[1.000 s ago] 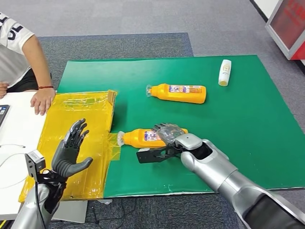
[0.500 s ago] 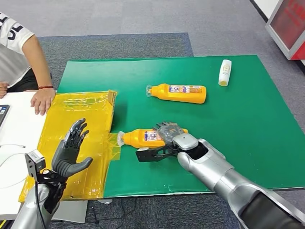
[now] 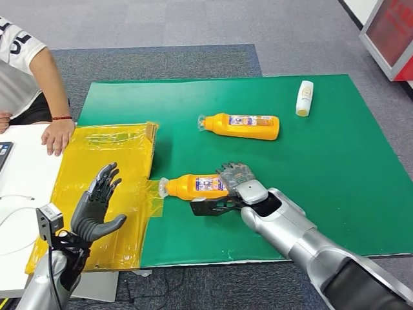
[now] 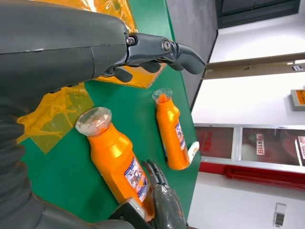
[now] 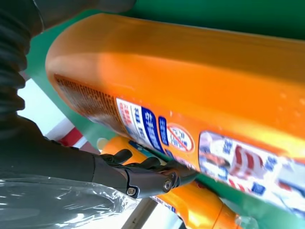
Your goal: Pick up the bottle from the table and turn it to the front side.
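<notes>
Sideways on green mat (image 3: 316,148), orange bottle (image 3: 195,186), label unreadable, by open right hand; left hand (image 3: 95,206) spread, empty.

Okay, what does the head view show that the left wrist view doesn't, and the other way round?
Head view alone: a person's hand resting at the edge of the yellow plastic sheet, and the whole green mat. Left wrist view alone: the room's high white wall beyond the table. Both: the near orange bottle lying with the right hand open at its base end, the far orange bottle, and the left hand with fingers spread, holding nothing.
</notes>
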### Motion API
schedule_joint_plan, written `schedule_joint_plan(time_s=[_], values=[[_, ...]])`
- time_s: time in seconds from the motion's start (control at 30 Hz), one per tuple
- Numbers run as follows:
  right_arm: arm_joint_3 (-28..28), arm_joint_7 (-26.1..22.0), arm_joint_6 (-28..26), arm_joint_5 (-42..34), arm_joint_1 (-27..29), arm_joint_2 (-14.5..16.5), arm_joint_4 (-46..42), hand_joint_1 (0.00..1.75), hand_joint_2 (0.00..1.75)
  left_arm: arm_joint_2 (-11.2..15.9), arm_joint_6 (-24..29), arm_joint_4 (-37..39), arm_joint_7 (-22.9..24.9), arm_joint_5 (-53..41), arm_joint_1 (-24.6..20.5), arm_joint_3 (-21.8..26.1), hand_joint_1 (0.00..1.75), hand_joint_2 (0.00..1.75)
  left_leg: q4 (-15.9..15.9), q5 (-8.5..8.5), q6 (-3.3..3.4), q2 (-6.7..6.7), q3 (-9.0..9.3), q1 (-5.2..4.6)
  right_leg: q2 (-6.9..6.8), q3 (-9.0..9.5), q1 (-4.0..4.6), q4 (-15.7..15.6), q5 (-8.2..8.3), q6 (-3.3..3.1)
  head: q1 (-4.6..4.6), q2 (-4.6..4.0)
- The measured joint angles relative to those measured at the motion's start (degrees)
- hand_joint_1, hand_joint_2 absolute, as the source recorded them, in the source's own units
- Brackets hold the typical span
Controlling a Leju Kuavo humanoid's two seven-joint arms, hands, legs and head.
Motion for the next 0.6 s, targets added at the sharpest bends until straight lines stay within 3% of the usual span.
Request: schedule_joint_plan(time_s=[0.5,0.57,0.6], values=[[-0.72,-1.98,2.94,0.23,-0.94,0.2,1.73,0.0,1.75,0.0,0.02,0.0,0.08,0.01,-0.04,0.11,0.0,1.75,0.0,0.0,0.0,0.0,0.0,0.0,0.0,0.0,0.0,0.0,0.0,0.0,0.0,0.0],[-0.72,-2.13,3.16,0.2,-1.06,0.21,1.87,0.05,1.75,0.0,0.02,0.0,0.08,0.02,-0.05,0.14,0.0,1.75,0.0,0.0,0.0,0.0,0.01,0.0,0.0,0.0,0.0,0.0,0.0,0.0,0.01,0.0],[-0.72,-2.16,3.22,0.18,-1.11,0.22,1.94,0.24,1.75,0.0,0.01,0.01,0.07,0.02,-0.05,0.14,0.0,1.75,0.0,0.0,0.0,0.0,0.01,0.0,0.0,0.0,0.0,0.0,0.0,0.0,0.01,0.0]])
